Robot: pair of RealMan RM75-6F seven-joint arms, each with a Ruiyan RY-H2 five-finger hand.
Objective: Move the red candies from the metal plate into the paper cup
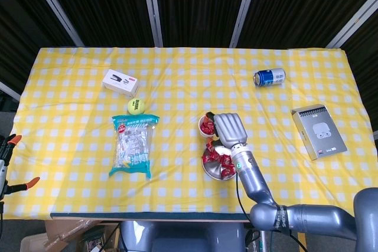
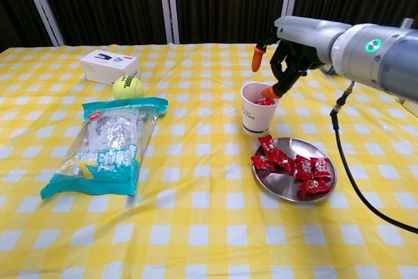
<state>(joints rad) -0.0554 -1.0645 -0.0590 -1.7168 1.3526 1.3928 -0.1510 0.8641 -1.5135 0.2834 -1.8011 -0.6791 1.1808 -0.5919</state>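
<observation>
The bench (image 2: 196, 240) carries the metal plate (image 2: 287, 189) just beside the paper cup (image 2: 255, 109). The right hand (image 2: 285, 57) hangs above the cup, fingers spread and holding nothing. Red candies (image 2: 290, 165) lie heaped on the plate, below and apart from that hand; more red wrappers show inside the cup. In the head view the right hand (image 1: 228, 127) covers part of the plate (image 1: 212, 170) and the cup's (image 1: 206, 127) rim. The left hand appears only at the left edge of the head view.

Table (image 1: 71, 163) (yellow-checked cloth): paper cup (image 2: 257, 108), metal plate (image 2: 285, 184), snack bag (image 1: 133, 144), tennis ball (image 1: 136, 106), white box (image 1: 120, 82), can (image 1: 269, 77), grey box (image 1: 319, 131).
</observation>
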